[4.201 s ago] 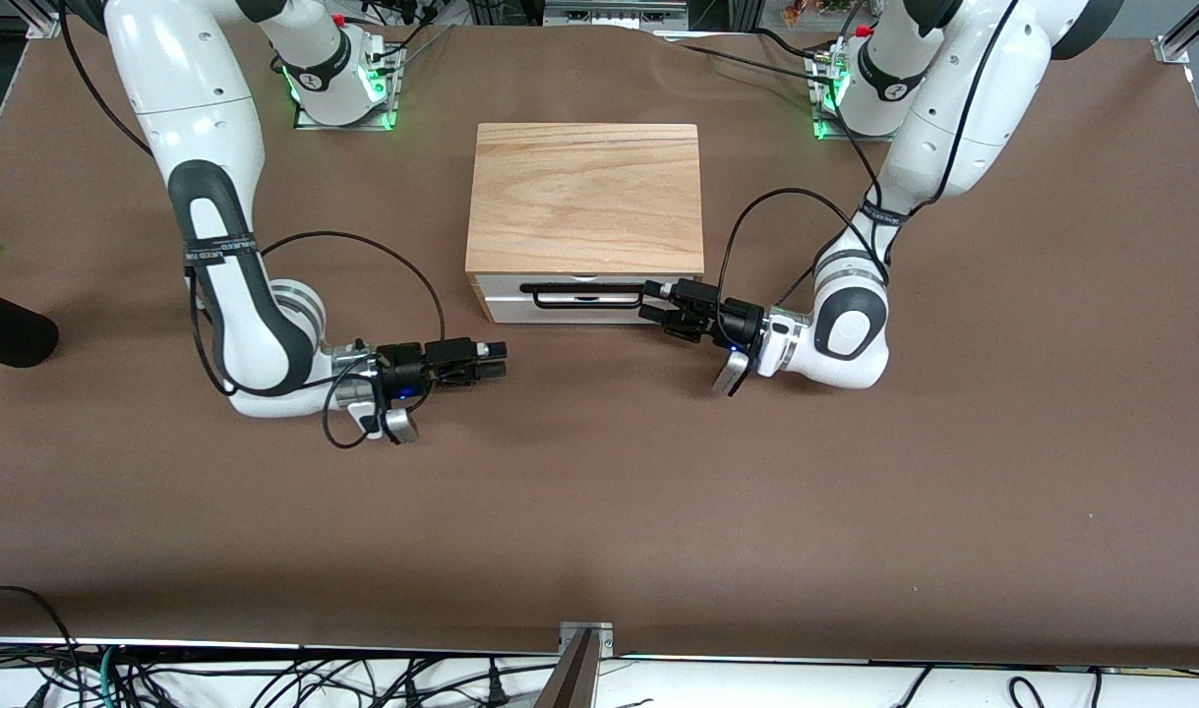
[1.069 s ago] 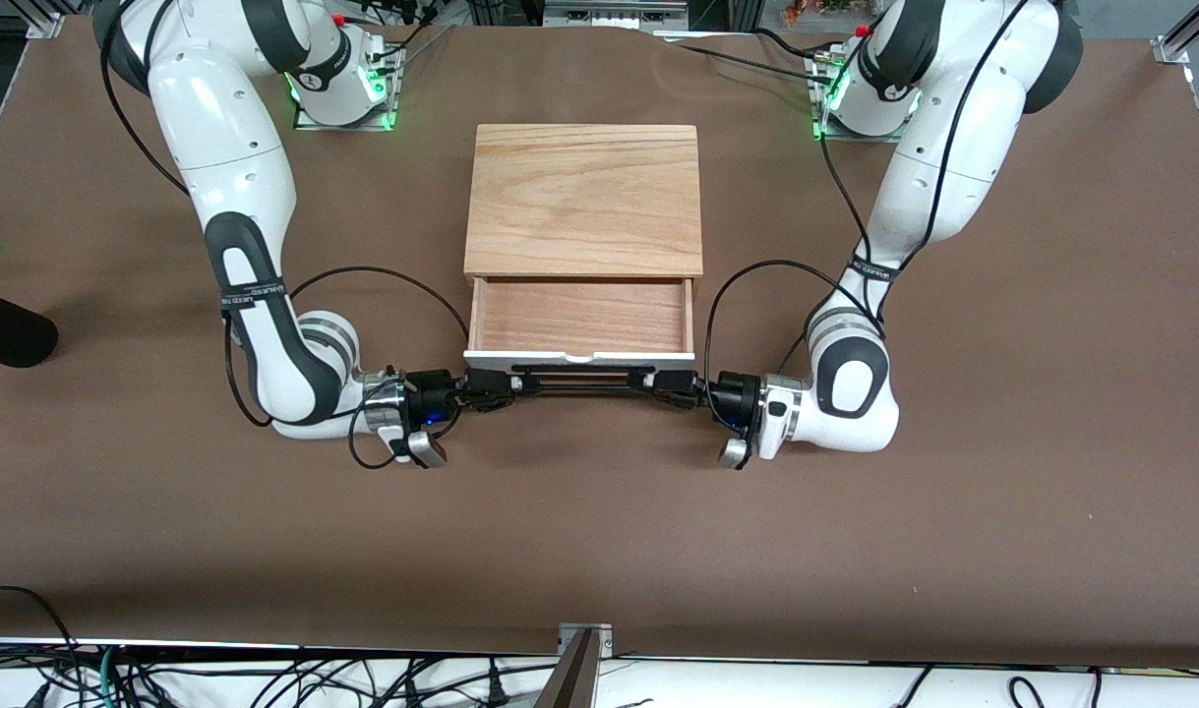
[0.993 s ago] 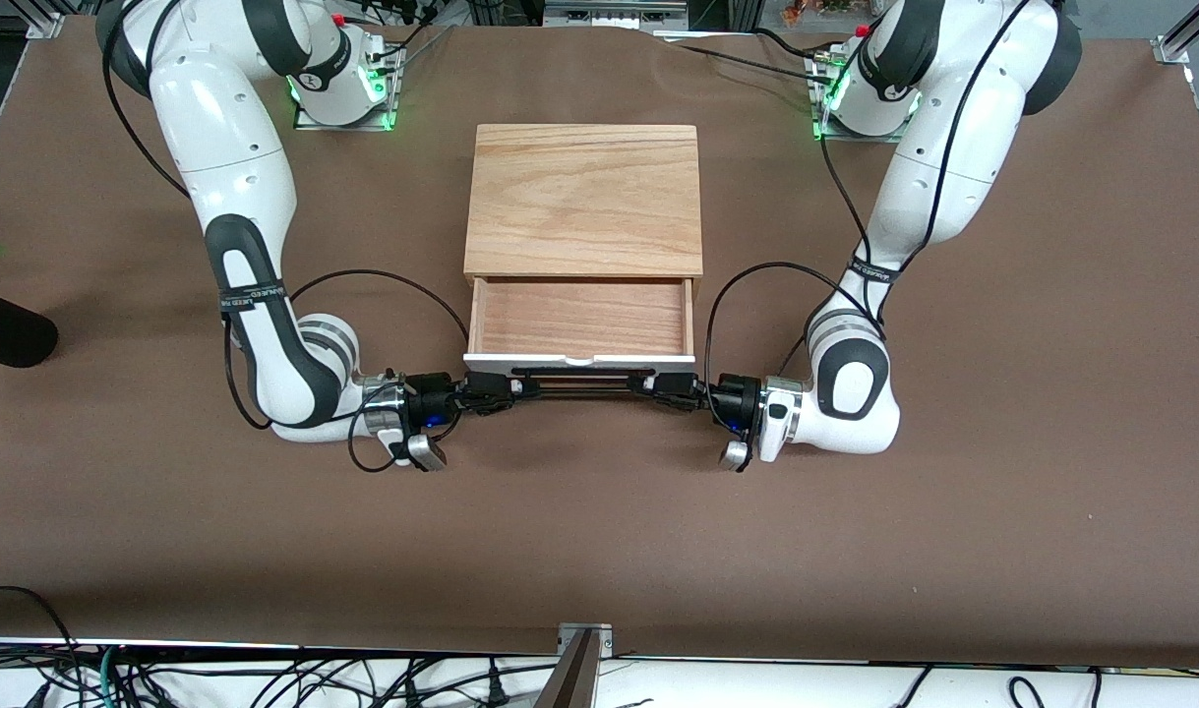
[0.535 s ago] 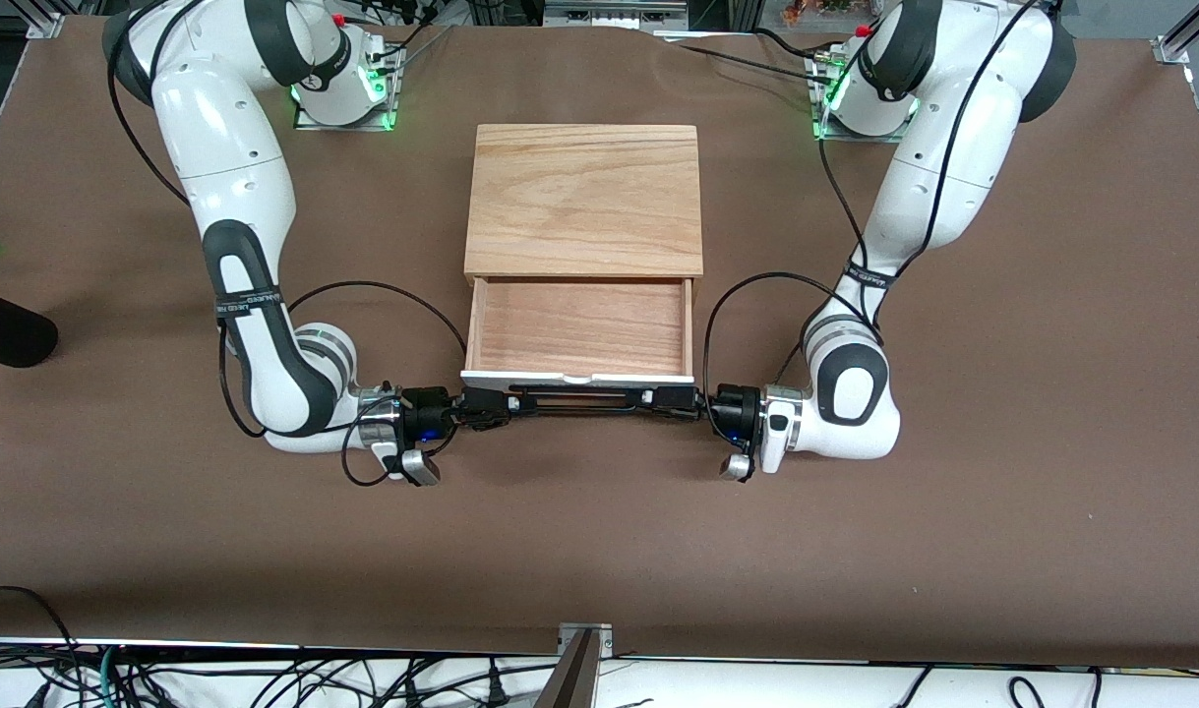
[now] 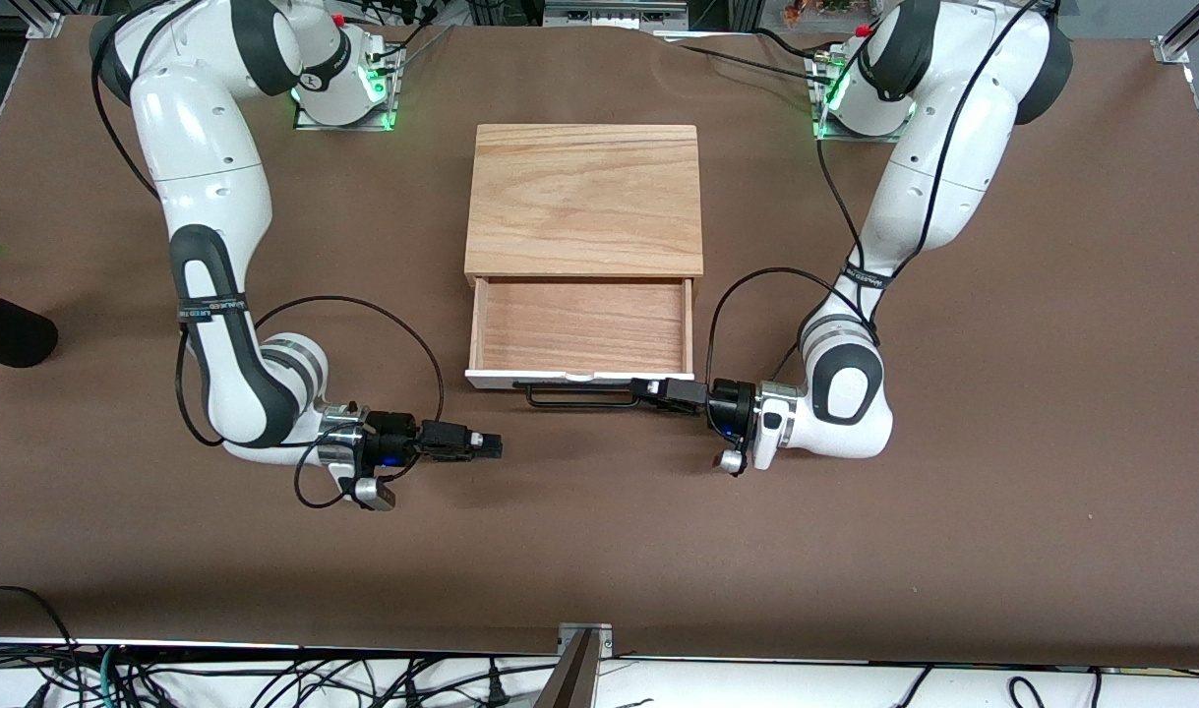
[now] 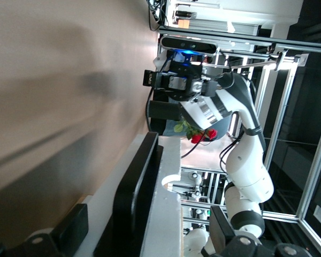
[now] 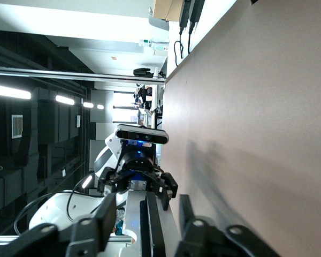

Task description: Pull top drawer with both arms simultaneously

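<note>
Pulling w/ only your left pincer (image 5: 648, 390) open at the shallow light-wood drawer's black wire handle (image 5: 579, 396) could skew it; right pincer (image 5: 491, 447) is released, over bare bench.

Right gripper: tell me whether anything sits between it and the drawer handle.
Nothing visible does. The right gripper is over bare table, off the handle toward the right arm's end. The left gripper is at the handle's other end. The drawer is open.
</note>
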